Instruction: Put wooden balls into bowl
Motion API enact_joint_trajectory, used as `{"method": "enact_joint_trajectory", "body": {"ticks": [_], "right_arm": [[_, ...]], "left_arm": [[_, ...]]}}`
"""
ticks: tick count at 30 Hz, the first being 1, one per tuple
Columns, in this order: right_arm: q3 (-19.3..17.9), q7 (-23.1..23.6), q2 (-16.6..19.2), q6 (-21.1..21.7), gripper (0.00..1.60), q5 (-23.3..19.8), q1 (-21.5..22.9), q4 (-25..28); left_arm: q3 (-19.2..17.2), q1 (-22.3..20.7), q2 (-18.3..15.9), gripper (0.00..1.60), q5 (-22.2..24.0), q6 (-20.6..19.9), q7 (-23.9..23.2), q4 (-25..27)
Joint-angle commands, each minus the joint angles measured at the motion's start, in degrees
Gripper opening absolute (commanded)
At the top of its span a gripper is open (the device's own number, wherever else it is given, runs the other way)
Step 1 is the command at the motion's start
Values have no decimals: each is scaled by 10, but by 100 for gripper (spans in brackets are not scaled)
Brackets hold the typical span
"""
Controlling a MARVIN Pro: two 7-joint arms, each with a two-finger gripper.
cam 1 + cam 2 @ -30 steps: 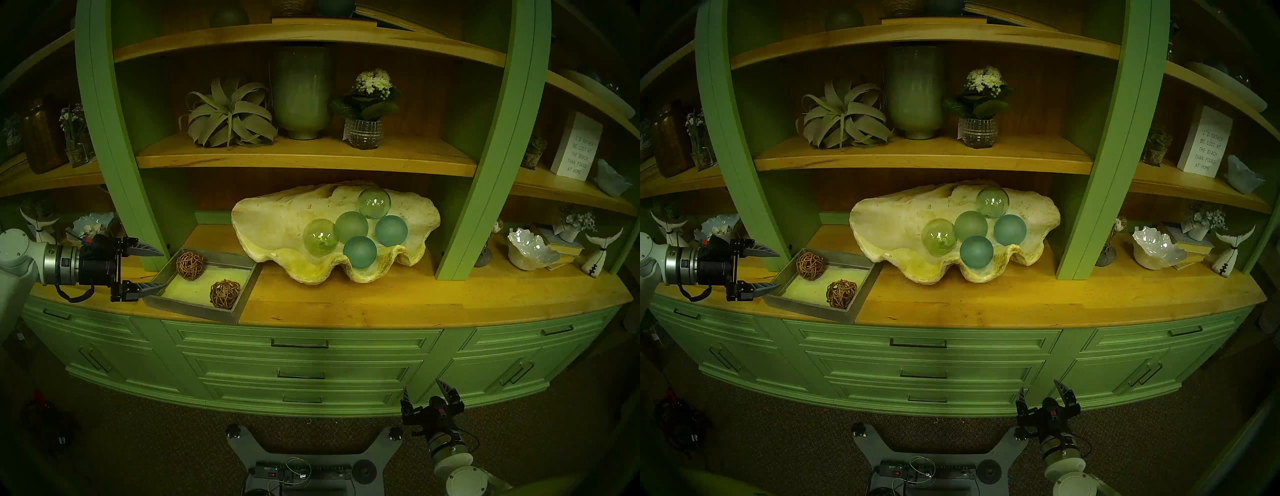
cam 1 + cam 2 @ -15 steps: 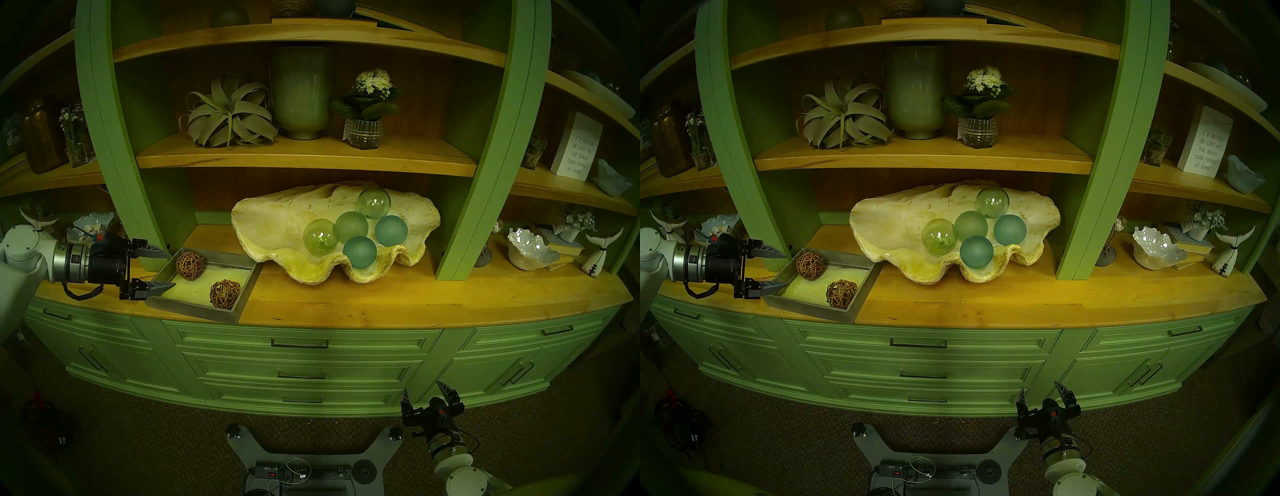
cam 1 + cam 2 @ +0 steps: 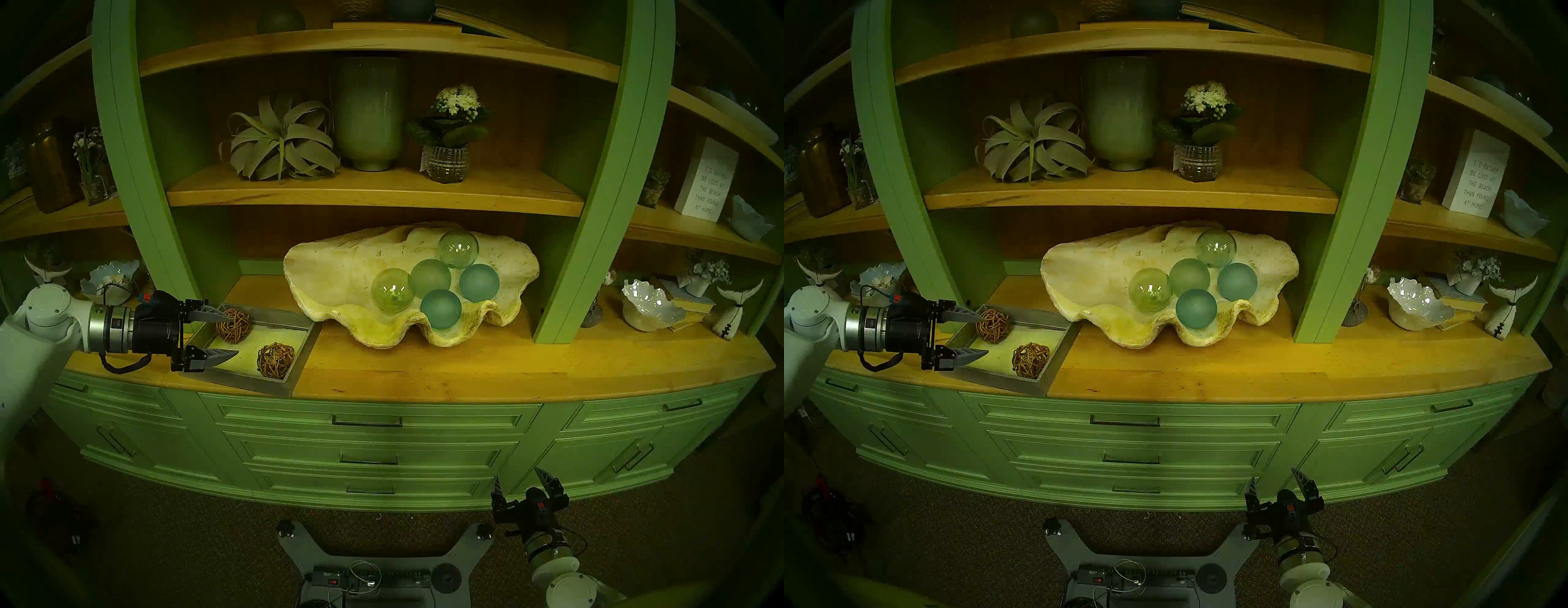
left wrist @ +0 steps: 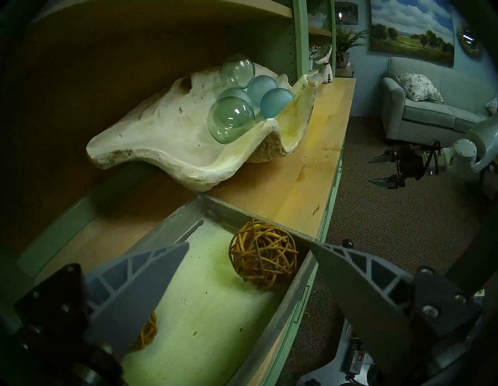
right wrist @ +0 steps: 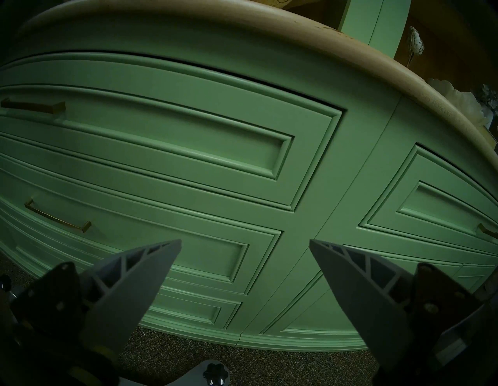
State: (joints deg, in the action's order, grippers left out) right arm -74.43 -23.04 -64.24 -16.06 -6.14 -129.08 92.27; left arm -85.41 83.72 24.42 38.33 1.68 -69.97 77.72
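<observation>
Two brown woven rattan balls lie in a square grey tray (image 3: 254, 382): one at the back left (image 3: 236, 329) (image 3: 994, 327), one at the front right (image 3: 275, 360) (image 3: 1030, 360). My left gripper (image 3: 232, 335) (image 3: 985, 334) (image 4: 250, 244) is open and empty, reaching over the tray's left edge. In the left wrist view the front ball (image 4: 263, 258) lies ahead between the fingertips, and the back ball (image 4: 147, 334) is mostly hidden behind one finger. The big cream clam shell (image 3: 339, 271) (image 4: 161, 140) stands to the tray's right. My right gripper (image 3: 516, 473) (image 5: 245, 240) is open, low before the drawers.
Several green and teal glass spheres (image 3: 441, 309) fill the shell's right half. Green uprights (image 3: 169, 237) (image 3: 564, 271) flank the bay, with a wooden shelf (image 3: 373, 195) above the shell. A white ruffled bowl (image 3: 651, 303) stands at the right. The robot's base (image 3: 382, 552) is on the carpet.
My left gripper has moved right, from beside the tray to over its left edge, its fingers now next to the back ball. The balls and the right arm have not moved.
</observation>
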Motion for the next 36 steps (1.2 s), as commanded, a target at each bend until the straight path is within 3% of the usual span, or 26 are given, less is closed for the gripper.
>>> {"method": "enact_joint_trajectory", "body": {"ticks": [1,15,16,24,36], "right_arm": [[0,0,-1,-3,160,1,7,11],[0,0,-2,-4,160,1,8,8],[0,0,-2,-4,160,1,8,8],[0,0,-3,-4,160,1,9,6],[1,0,-3,-4,160,1,11,5]], "left_arm": [[14,-64,29,160,-1,-5,5,1],[75,-129,83,160,-24,-32,16,-18],[72,-117,83,160,-24,-31,17,-16],[105,-167,108,160,-52,-51,18,-45],[130,-208,141,160,-101,-73,13,-80]]}}
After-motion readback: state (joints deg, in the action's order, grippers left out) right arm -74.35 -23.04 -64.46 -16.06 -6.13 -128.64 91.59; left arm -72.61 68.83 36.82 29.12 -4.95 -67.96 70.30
